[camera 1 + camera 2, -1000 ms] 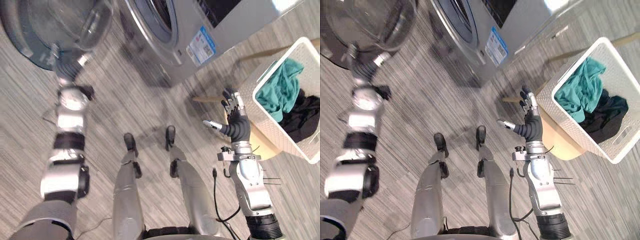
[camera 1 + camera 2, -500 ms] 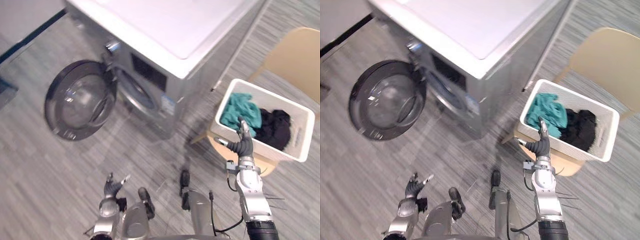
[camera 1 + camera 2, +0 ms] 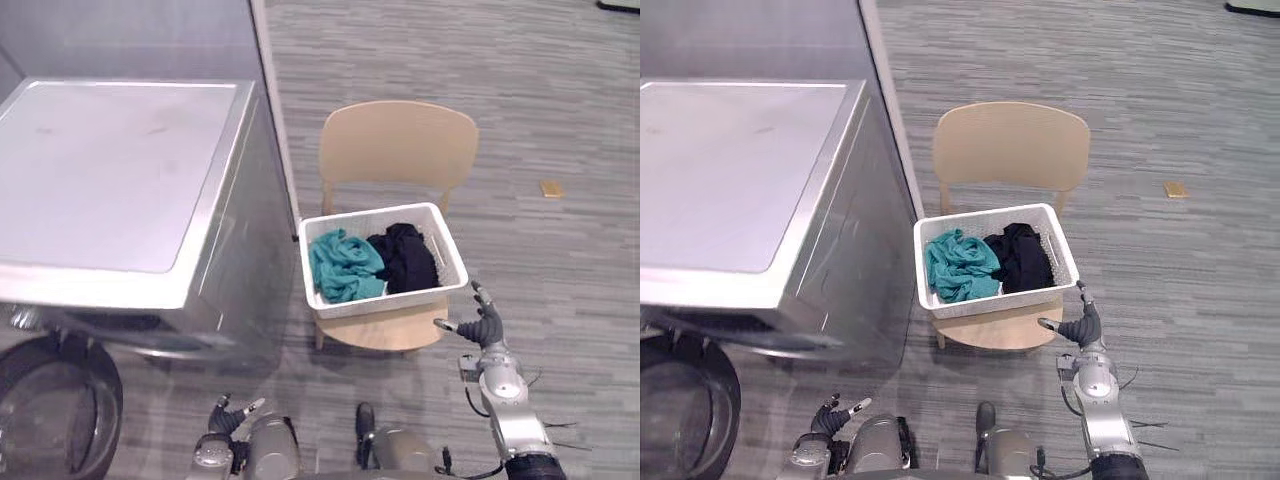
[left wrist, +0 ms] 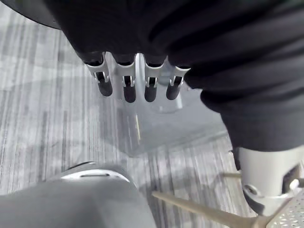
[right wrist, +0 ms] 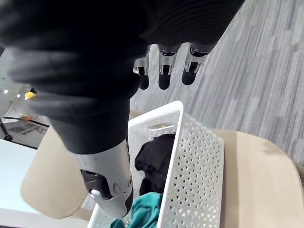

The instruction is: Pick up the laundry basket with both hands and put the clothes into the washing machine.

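While chair (image 3: 398, 145) bears it, white perforated basket (image 3: 400, 299) holds clothes (image 3: 345, 268).

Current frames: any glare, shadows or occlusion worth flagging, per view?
Left eye view: bright sheen on the washer top, a soft shadow on the floor under the chair, and the basket evenly lit. Right wrist view: the right hand covers much of the frame, with the basket visible past it. Left wrist view: the left hand blocks the upper part, floor beyond.

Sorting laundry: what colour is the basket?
White laundry basket, best in the left eye view.
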Controlling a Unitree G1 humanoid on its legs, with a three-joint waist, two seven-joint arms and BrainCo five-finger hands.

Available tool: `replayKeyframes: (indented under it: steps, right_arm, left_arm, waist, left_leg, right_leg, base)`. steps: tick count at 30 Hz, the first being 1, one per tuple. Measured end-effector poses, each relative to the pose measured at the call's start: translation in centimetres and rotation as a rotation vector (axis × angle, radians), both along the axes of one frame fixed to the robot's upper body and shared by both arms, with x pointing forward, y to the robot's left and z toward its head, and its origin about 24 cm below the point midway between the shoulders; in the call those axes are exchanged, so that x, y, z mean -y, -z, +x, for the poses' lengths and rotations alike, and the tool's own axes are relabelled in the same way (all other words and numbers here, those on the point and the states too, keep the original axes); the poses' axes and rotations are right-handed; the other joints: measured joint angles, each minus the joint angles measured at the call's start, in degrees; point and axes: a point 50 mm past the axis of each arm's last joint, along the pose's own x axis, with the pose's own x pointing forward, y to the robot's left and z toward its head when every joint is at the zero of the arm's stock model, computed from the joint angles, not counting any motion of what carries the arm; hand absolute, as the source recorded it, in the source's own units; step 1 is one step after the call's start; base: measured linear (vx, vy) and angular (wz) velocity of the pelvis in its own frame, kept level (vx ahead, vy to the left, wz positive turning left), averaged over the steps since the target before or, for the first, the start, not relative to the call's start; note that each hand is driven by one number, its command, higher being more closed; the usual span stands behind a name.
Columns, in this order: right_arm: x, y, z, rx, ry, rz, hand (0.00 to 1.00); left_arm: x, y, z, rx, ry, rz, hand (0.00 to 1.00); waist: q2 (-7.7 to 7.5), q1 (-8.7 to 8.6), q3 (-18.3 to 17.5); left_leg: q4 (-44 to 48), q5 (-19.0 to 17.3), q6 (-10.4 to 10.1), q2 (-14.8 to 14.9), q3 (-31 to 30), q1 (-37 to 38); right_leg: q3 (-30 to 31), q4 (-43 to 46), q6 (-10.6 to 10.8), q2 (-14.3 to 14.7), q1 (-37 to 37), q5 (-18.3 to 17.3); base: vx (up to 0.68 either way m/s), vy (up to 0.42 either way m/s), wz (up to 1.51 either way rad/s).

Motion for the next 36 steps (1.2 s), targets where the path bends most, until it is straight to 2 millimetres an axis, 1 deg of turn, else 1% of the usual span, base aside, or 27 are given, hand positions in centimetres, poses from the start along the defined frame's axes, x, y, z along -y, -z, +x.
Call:
replayKeyframes:
  steps: [1,2,3,4,6,7,8,9,10,11,12,13,15,16,18,19,20,21,23,24,25,27,31,33,36]
  right_arm:
    - [0.1,-0.1,0.1,-0.003,-0.012,-0.026,0.0]
    - [0.2,-0.5,0.4,-0.002,-0.037,-0.07,0.0]
    - [0.1,-0.7,0.8,-0.001,-0.055,-0.086,0.0]
    - [-0.3,-1.1,1.7,-0.003,-0.105,-0.123,0.0]
    - [-1.4,-2.5,4.2,0.034,-0.182,-0.184,0.0]
    - [-1.7,-3.2,5.1,0.05,-0.203,-0.206,0.0]
    - [-2.1,-4.7,6.7,0.081,-0.233,-0.255,0.0]
    - [-2.1,-6.0,8.2,0.101,-0.254,-0.309,0.0]
    - [-1.9,-6.7,8.8,0.11,-0.257,-0.333,0.0]
    - [-2.0,-8.0,10.0,0.122,-0.269,-0.382,0.0]
    - [-1.8,-9.2,11.0,0.137,-0.272,-0.422,0.0]
    - [-1.7,-9.9,11.5,0.145,-0.271,-0.442,0.0]
    - [-1.7,-13.0,13.3,0.187,-0.268,-0.511,0.0]
    - [-1.6,-13.7,13.7,0.196,-0.263,-0.525,0.0]
    - [-0.4,-15.5,14.5,0.191,-0.23,-0.587,0.0]
    - [0.0,-15.8,14.7,0.186,-0.219,-0.6,0.0]
    - [0.5,-16.2,14.9,0.173,-0.204,-0.621,0.0]
    - [0.6,-16.4,14.9,0.171,-0.199,-0.627,0.0]
    - [0.7,-16.6,15.3,0.146,-0.187,-0.655,0.0]
    - [0.7,-16.6,15.3,0.141,-0.188,-0.662,1.0]
    - [0.4,-16.9,15.5,0.147,-0.193,-0.67,1.0]
    - [-0.1,-17.6,15.7,0.169,-0.203,-0.68,1.0]
    - [-0.5,-18.5,15.9,0.207,-0.195,-0.668,1.0]
    - [-1.5,-19.3,15.9,0.26,-0.213,-0.65,1.0]
    - [-2.8,-19.3,15.8,0.295,-0.249,-0.62,1.0]
  left_arm:
    - [0.0,-0.1,0.3,0.007,0.006,0.002,0.0]
    - [0.2,-0.2,0.8,0.014,0.014,0.0,0.0]
    - [0.1,-0.2,0.8,0.015,0.015,0.0,0.0]
    - [0.0,-0.2,0.8,0.015,0.015,0.004,0.0]
    - [-0.6,-0.2,0.6,0.004,0.013,0.019,0.0]
    - [-0.7,-0.3,0.8,0.009,0.011,0.022,0.0]
    - [-1.0,-0.5,1.3,0.022,0.01,0.029,0.0]
    - [-1.1,-0.8,2.0,0.039,0.011,0.033,0.0]
    - [-1.0,-0.9,2.4,0.049,0.012,0.033,0.0]
    - [-1.1,-1.1,2.9,0.064,0.0,0.028,0.0]
    - [-1.2,-1.3,3.3,0.081,-0.017,0.022,0.0]
    - [-1.2,-1.4,3.5,0.09,-0.027,0.019,0.0]
    - [-1.6,-1.8,4.1,0.122,-0.055,0.028,0.0]
    - [-1.8,-1.9,4.3,0.129,-0.061,0.029,0.0]
    - [-1.9,-2.5,5.4,0.169,-0.067,0.025,0.0]
    - [-1.9,-2.6,5.7,0.183,-0.07,0.025,0.0]
    - [-1.8,-3.1,6.5,0.211,-0.072,0.03,0.0]
    - [-1.8,-3.2,6.8,0.221,-0.071,0.031,0.0]
    - [-1.3,-4.0,8.4,0.266,-0.075,0.009,0.0]
    - [-1.1,-4.1,8.6,0.274,-0.074,0.004,0.0]
    - [-0.8,-4.5,9.2,0.302,-0.078,-0.01,0.0]
    - [-0.4,-5.2,10.1,0.343,-0.078,-0.024,0.0]
    - [0.1,-5.8,10.6,0.383,-0.079,-0.041,0.0]
    - [0.1,-6.0,10.9,0.403,-0.089,-0.053,0.0]
    - [0.0,-6.2,10.9,0.416,-0.113,-0.061,0.0]
  waist:
    - [-0.31,0.0,-0.12]
    - [-0.38,0.07,-0.07]
    - [-0.39,0.06,-0.07]
    - [-0.42,0.24,-0.02]
    - [-0.54,0.47,0.46]
    - [-0.58,0.51,1.01]
    - [-0.47,0.69,2.44]
    - [-0.39,1.76,4.16]
    - [-0.34,2.13,5.09]
    - [-0.32,2.59,6.56]
    - [-0.3,3.46,7.52]
    - [-0.27,3.68,8.06]
    - [0.25,3.86,10.77]
    - [0.26,3.94,11.27]
    - [0.78,4.74,11.86]
    - [0.85,4.96,11.9]
    - [0.86,5.26,11.9]
    - [0.99,5.47,11.97]
    - [1.31,6.64,12.14]
    - [1.53,6.83,12.25]
    - [1.99,7.11,12.52]
    - [2.24,7.89,12.66]
    - [2.21,7.91,12.68]
    - [2.19,7.78,12.69]
    - [2.09,7.38,12.75]
  left_leg:
    - [-0.67,-0.12,0.22,-1.31,0.33,0.09]
    - [-1.07,-0.02,1.04,-2.86,0.49,-0.33]
    - [-1.26,-0.01,1.21,-3.45,0.53,-0.56]
    - [-1.46,-0.05,1.32,-4.44,0.61,-1.04]
    - [-2.14,0.63,3.04,-5.83,0.61,-2.97]
    - [-2.58,0.94,3.48,-6.08,0.65,-3.65]
    - [-2.98,1.65,4.47,-6.4,0.73,-5.29]
    - [-3.55,1.94,4.82,-6.72,0.62,-6.6]
    - [-3.76,2.37,5.34,-6.89,0.59,-7.04]
    - [-4.59,3.03,5.49,-7.27,0.43,-8.0]
    - [-5.17,3.81,5.99,-7.61,0.35,-9.09]
    - [-5.36,4.06,5.92,-7.77,0.24,-9.63]
    - [-5.49,5.2,6.5,-8.15,-0.22,-11.26]
    - [-5.53,5.39,6.51,-8.28,-0.34,-11.75]
    - [-6.97,6.94,6.58,-9.09,-1.78,-14.01]
    - [-7.53,7.48,6.69,-9.25,-2.14,-14.68]
    - [-8.54,8.34,6.6,-9.43,-2.75,-15.97]
    - [-9.08,8.8,6.58,-9.48,-3.07,-16.57]
    - [-10.87,10.51,6.35,-9.54,-4.31,-18.49]
    - [-11.14,10.79,6.35,-9.54,-4.66,-18.91]
    - [-11.42,11.18,6.17,-9.53,-5.27,-19.79]
    - [-11.48,11.46,6.02,-9.38,-5.56,-21.19]
    - [-11.45,11.62,5.78,-9.07,-5.75,-21.69]
    - [-11.48,11.79,5.52,-8.81,-5.65,-21.66]
    - [-11.5,11.83,5.45,-8.17,-5.32,-20.68]
  right_leg:
    - [0.02,-0.61,1.11,-1.33,0.08,-0.17]
    - [-0.12,-1.03,2.04,-2.96,-0.13,-0.36]
    - [-0.15,-1.33,2.47,-3.56,-0.23,-0.21]
    - [-0.2,-2.1,3.21,-4.45,-0.37,0.21]
    - [-0.37,-2.5,4.34,-5.58,-2.35,0.53]
    - [-0.42,-2.49,4.61,-6.01,-3.21,0.78]
    - [-0.45,-2.49,4.9,-6.1,-4.97,1.37]
    - [-0.5,-2.53,5.04,-6.19,-6.44,1.89]
    - [-0.57,-2.52,5.07,-6.33,-6.91,2.03]
    - [-0.9,-2.51,5.21,-6.77,-8.0,2.39]
    - [-0.98,-2.49,5.35,-6.94,-9.34,2.71]
    - [-1.04,-2.5,5.38,-6.99,-9.88,2.95]
    - [-1.3,-2.49,5.18,-7.28,-11.29,3.77]
    - [-1.38,-2.49,5.19,-7.41,-11.74,3.81]
    - [-2.68,-2.4,5.25,-7.89,-14.0,3.91]
    - [-2.87,-2.36,5.25,-7.95,-14.75,3.92]
    - [-3.5,-2.25,5.24,-8.03,-16.2,3.93]
    - [-4.05,-2.2,5.24,-8.06,-16.8,3.92]
    - [-5.26,-1.12,5.17,-8.06,-19.54,3.87]
    - [-5.61,-0.83,4.99,-8.06,-20.05,3.74]
    - [-6.04,0.2,4.66,-8.07,-21.27,3.49]
    - [-6.71,2.04,4.01,-8.12,-23.3,2.8]
    - [-7.55,4.6,3.39,-8.34,-24.49,1.45]
    - [-7.57,5.83,3.29,-8.3,-25.1,0.88]
    - [-7.5,6.65,3.26,-7.9,-24.8,0.85]
  base:
    - [0.14,0.23,0.04]
    - [0.12,0.235,0.17]
    - [0.09,0.224,0.19]
    - [0.06,0.193,0.12]
    - [0.03,0.161,0.1]
    - [-0.03,0.11,0.08]
    - [-0.06,0.095,0.07]
    - [-0.07,0.083,0.07]
    - [-0.07,0.067,0.12]
    - [-0.07,0.071,0.13]
    - [-0.07,0.068,0.13]
    - [-0.04,0.062,0.13]
    - [-0.02,0.057,0.11]
    - [-0.02,0.059,0.11]
    - [-0.01,0.038,0.26]
    - [0.0,0.015,0.31]
    - [0.01,0.005,0.24]
    - [0.0,-0.006,0.3]
    - [0.0,-0.021,0.24]
    - [-0.01,-0.024,0.21]
    - [-0.02,-0.023,0.15]
    - [-0.02,-0.025,0.1]
    - [-0.01,-0.037,0.09]
    - [-0.01,-0.051,-0.02]
    - [-0.02,-0.048,-0.07]
